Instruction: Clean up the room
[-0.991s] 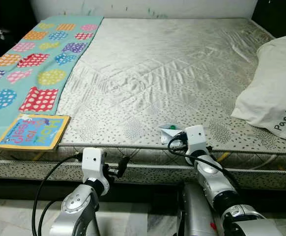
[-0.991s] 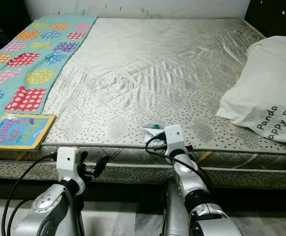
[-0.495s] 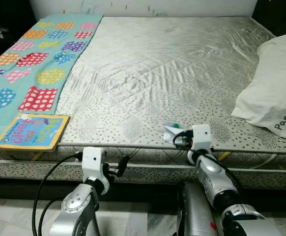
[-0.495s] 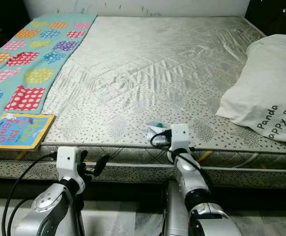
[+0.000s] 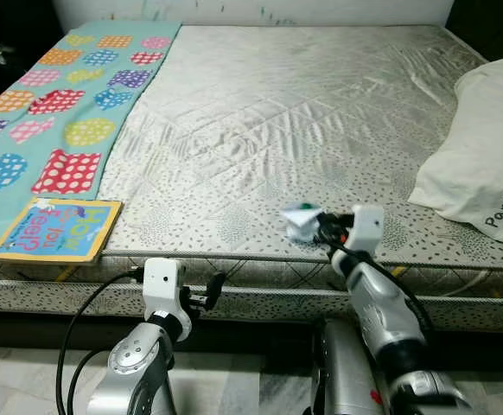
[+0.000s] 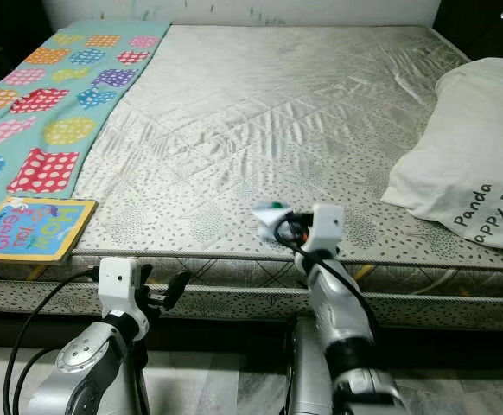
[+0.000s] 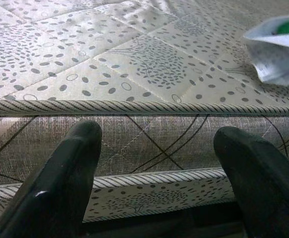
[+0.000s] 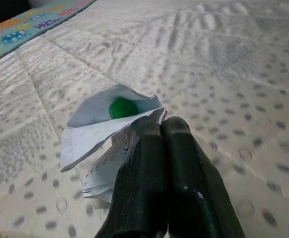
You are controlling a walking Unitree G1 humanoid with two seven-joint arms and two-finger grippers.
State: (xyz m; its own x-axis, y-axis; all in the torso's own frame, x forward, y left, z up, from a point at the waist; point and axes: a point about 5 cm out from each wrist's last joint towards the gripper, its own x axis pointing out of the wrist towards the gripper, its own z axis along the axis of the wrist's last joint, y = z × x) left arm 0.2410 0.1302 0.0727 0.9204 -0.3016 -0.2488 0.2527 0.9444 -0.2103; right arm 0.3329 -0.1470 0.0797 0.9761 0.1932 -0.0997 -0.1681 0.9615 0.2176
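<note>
- Black fingers of our left hand (image 7: 154,183) stand spread apart, low against the side of the mattress (image 5: 303,112), holding nothing; we judge this arm can wait where it is.
- Just above the mattress's front edge, our right hand (image 8: 157,144) has its fingers pressed together on a crumpled white paper (image 8: 97,134) with a green bit inside, so the scrap hangs pinched in the air over the quilted cover.
- For this step we think the pinch must stay firm: the paper is thin and held by one corner, so a quick swing could let it slip or shake the green bit out.
- We would carry it level and slowly toward wherever rubbish goes; no bin can be seen from here.
- Further left along the front edge lies a picture book (image 5: 57,231), partly on a spotted turquoise blanket (image 5: 53,112); it looks like a later pick.
- Far right, a white pillow (image 5: 485,156) rests on the mattress, well apart from our hands.
</note>
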